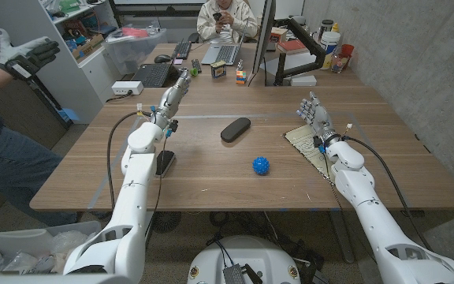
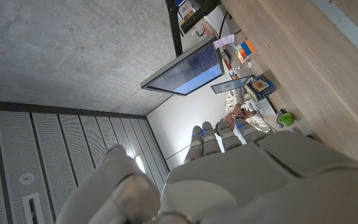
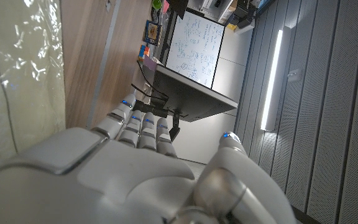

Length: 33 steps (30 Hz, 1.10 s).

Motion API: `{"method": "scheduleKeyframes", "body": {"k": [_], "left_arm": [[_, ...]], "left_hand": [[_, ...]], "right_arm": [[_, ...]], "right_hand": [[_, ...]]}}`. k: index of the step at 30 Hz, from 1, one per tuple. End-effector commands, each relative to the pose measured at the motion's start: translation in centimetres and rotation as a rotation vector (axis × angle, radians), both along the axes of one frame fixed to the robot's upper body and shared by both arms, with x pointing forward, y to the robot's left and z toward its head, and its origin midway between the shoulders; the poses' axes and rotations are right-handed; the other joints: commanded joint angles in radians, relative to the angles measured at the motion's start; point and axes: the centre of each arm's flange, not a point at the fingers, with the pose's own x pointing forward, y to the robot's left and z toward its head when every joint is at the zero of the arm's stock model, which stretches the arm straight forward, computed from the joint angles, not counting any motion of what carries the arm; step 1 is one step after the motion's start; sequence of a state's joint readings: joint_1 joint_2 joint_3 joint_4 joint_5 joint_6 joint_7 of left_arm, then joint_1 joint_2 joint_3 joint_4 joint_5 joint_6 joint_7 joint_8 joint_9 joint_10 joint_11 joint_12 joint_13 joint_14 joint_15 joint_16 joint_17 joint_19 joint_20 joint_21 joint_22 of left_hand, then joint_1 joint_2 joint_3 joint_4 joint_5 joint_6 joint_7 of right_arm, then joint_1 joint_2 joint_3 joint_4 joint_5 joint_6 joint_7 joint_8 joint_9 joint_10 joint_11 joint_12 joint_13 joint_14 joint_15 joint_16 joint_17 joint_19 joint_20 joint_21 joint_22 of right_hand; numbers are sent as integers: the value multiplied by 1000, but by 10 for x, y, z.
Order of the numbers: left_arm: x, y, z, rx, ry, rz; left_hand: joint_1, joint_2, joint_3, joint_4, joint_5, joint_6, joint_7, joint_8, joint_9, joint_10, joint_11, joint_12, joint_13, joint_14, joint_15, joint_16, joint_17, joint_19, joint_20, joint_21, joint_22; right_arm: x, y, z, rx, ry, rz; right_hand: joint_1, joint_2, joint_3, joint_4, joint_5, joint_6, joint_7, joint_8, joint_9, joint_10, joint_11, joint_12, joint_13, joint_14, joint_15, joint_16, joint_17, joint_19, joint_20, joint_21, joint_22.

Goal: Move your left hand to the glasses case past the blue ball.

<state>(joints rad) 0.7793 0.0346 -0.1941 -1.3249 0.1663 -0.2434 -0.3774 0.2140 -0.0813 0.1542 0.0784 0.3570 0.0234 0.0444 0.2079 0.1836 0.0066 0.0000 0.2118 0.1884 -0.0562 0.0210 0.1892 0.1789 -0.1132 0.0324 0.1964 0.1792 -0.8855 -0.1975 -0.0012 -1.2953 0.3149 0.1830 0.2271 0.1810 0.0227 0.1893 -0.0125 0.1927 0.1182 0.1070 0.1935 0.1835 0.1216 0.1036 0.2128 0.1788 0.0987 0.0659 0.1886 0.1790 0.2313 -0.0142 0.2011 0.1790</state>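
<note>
Reaching across, the empty, straight-fingered left robot hand (image 1: 178,87) could overshoot the glasses case (image 1: 236,128) — or knock the blue ball (image 1: 260,165) just in front of it.

Black glasses case (image 1: 236,128) — closed, lying slantwise, blue spiky ball (image 1: 260,165) nearer, apart

Wooden table (image 1: 211,177) carries a black glasses case (image 1: 236,128) mid-table, a blue ball (image 1: 260,165) nearer the front edge, a woven mat (image 1: 306,146) at right, laptops (image 1: 152,75) and a colour cube (image 1: 241,76) along the far side.
</note>
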Motion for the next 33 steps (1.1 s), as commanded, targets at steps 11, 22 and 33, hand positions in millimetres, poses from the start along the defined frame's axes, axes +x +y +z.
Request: {"method": "scheduleKeyframes", "body": {"k": [11, 22, 33], "left_arm": [[1, -7, 17, 98, -21, 12], [2, -17, 26, 154, -31, 2], [-2, -20, 32, 188, -57, 16]], "left_hand": [[24, 3, 1, -11, 7, 9, 2, 4, 5, 9, 0, 6, 3, 3, -3, 5, 4, -1, 9, 4, 2], [31, 5, 0, -13, 7, 9, -1, 3, 5, 11, 4, 5, 3, 5, -3, 5, 4, 0, 9, 4, 2], [38, 8, 0, -15, 8, 8, -7, 1, 5, 12, 0, 4, 3, 5, -5, 4, 4, 0, 12, 4, 2]], "right_arm": [[-5, 0, 0, 3, -12, -8], [-6, 1, 3, 2, -27, -5], [-9, -2, 7, 0, -35, -11]], "right_hand": [[3, 7, -2, -1, 5, 9, -6, 3, 2, 20, 2, 7, 4, 7, -2, 4, 5, 10, 2, 5, 5], [3, 8, -3, -2, 5, 9, -8, 2, 2, 23, -2, 7, 4, 9, 0, 3, 5, 11, 3, 5, 5], [1, 8, -4, -2, 5, 9, -11, 2, 2, 24, -4, 6, 4, 12, -2, 3, 5, 13, 2, 5, 5]]}}
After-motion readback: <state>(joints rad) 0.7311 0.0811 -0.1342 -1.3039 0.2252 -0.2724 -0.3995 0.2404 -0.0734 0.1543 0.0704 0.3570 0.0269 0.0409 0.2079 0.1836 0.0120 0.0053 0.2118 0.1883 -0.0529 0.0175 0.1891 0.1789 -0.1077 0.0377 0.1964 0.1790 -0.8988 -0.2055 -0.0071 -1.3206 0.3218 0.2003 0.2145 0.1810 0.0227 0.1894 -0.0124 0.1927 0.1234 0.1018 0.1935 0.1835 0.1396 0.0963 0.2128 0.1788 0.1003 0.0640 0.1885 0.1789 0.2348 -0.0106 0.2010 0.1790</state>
